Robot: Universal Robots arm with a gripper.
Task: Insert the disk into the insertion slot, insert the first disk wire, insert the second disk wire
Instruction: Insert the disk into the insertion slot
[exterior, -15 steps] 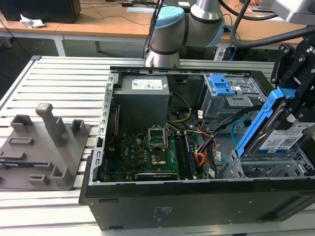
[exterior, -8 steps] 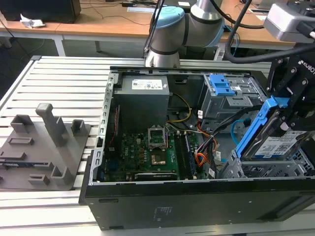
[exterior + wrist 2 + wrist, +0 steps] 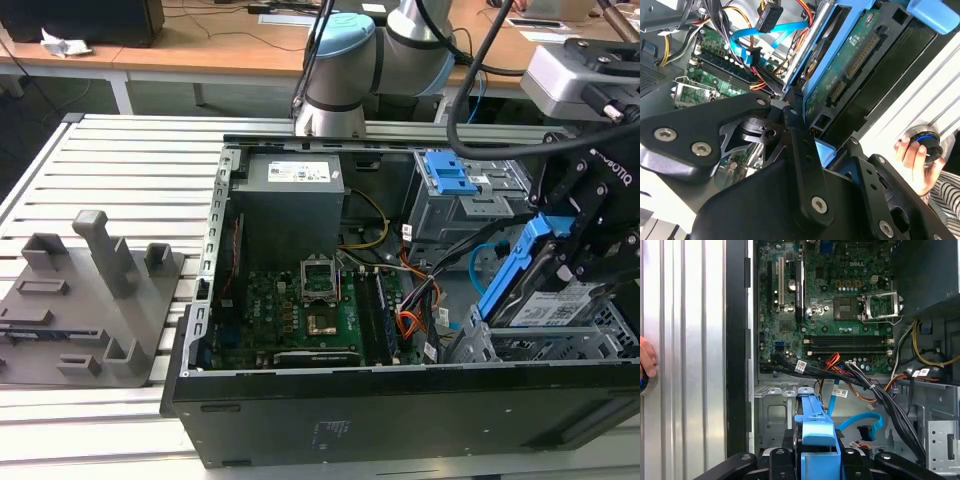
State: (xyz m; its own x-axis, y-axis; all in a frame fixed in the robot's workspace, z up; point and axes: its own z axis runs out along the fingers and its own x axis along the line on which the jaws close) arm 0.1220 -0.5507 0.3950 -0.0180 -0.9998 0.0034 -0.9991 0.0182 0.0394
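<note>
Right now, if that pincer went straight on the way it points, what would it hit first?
Probably the slot: the pincer holds the disk tilted down toward it, though depth is unclear.

Bright, even room light is falling from above in the exterior view. The pale slatted desk is bouncing it back, while the open case is sitting darker inside, its black front wall swallowing detail. The power supply is throwing soft shade onto the board just beside it. The black hand is reading as a dark mass.

In the second wrist view, the desk is blowing out to near white, and the hand's links are carrying a dull sheen.

In the first wrist view, the desk slats are showing pale streaks of glare. The board is lying evenly lit, and the blue frame of the disk is glowing vividly.
</note>
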